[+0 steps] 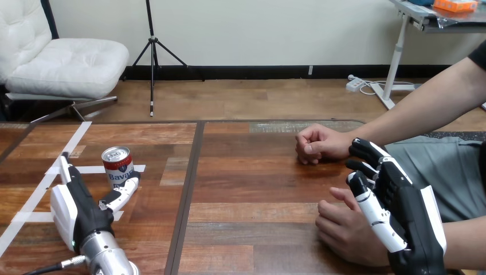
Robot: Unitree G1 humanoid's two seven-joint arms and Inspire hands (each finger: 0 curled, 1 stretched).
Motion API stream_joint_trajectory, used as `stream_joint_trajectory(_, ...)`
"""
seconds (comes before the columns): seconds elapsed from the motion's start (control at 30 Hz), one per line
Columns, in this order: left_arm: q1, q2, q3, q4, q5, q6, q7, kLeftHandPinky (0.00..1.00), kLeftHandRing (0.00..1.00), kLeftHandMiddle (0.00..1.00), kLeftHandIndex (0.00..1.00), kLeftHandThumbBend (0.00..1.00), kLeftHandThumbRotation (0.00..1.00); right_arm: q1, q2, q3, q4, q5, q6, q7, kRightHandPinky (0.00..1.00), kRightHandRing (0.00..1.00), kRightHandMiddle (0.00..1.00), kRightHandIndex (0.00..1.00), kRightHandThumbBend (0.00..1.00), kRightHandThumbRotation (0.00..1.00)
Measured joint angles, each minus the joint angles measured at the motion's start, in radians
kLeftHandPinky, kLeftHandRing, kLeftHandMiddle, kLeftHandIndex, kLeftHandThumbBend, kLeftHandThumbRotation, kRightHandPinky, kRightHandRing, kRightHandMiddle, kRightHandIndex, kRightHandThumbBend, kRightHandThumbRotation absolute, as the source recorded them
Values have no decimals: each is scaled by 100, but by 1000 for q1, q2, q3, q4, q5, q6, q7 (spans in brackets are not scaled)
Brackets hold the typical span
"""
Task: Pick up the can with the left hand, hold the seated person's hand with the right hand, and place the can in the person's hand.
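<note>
Left hand (pixel 71 209) hovered just above the wooden counter (pixel 252 189), spread open, its fingertips (pixel 127 188) just beside the base of the upright can (pixel 117 166). The can stood directly ahead of it, long axis vertical, ungrasped. Right hand (pixel 401 200) hovered over the person's nearer hand (pixel 344 229), not gripping it.

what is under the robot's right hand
The person's nearer hand, resting on the table with its fingers curled, lies partly under the right hand. Its back and wrist are covered, but the robot is not gripping it.
</note>
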Motion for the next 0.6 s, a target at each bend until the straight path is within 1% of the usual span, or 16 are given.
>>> stream_joint_trajectory(0.2,-6,0,-3,10,2,2,-5,79,83,92,91,74,6,0,0,0,0,-2,0,0,73,81,86,83,55,64)
stream_joint_trajectory(0.33,-12,2,-13,19,3,3,-7,75,81,91,90,74,7,0,0,0,-1,-2,0,0,73,81,85,83,56,65)
stream_joint_trajectory(0.6,-28,2,-21,39,3,3,-14,72,82,89,88,75,7,2,0,0,-6,-2,0,0,72,81,85,83,56,66)
